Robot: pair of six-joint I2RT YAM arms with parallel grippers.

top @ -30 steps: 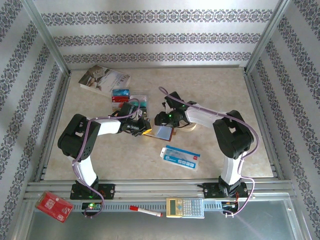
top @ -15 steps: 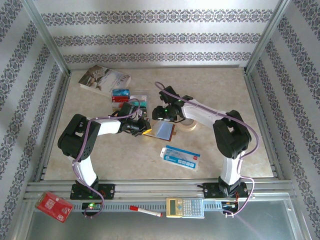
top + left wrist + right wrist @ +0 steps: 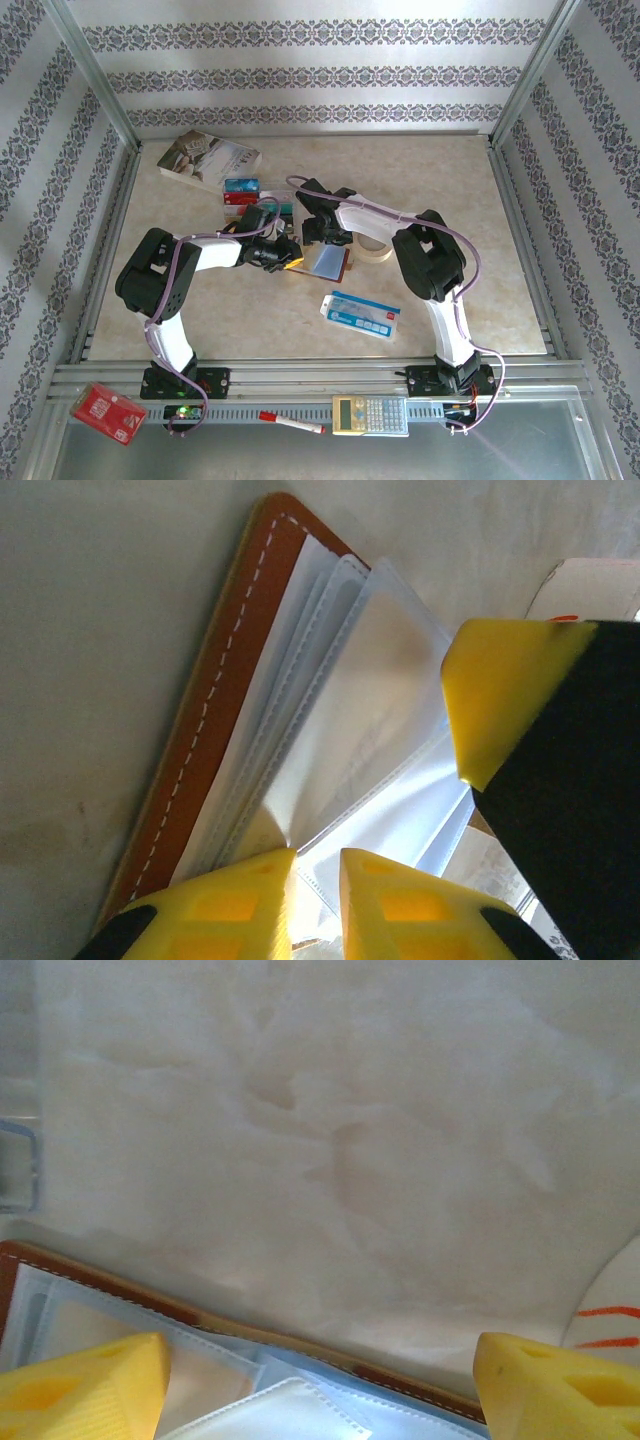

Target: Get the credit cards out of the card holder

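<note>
Credit cards [image 3: 243, 187] lie far-left of table centre, just beyond left gripper [image 3: 291, 263]; its fingers [image 3: 240, 900] clenched on a clear sleeve of the card holder [image 3: 328, 263], lying open mid-table; right gripper [image 3: 318, 232] spread wide over holder's far edge

We find the card holder [image 3: 328, 264] on the counter [image 3: 450, 200], right of the left gripper [image 3: 292, 262]; credit cards [image 3: 243, 187] behind that gripper.
</note>
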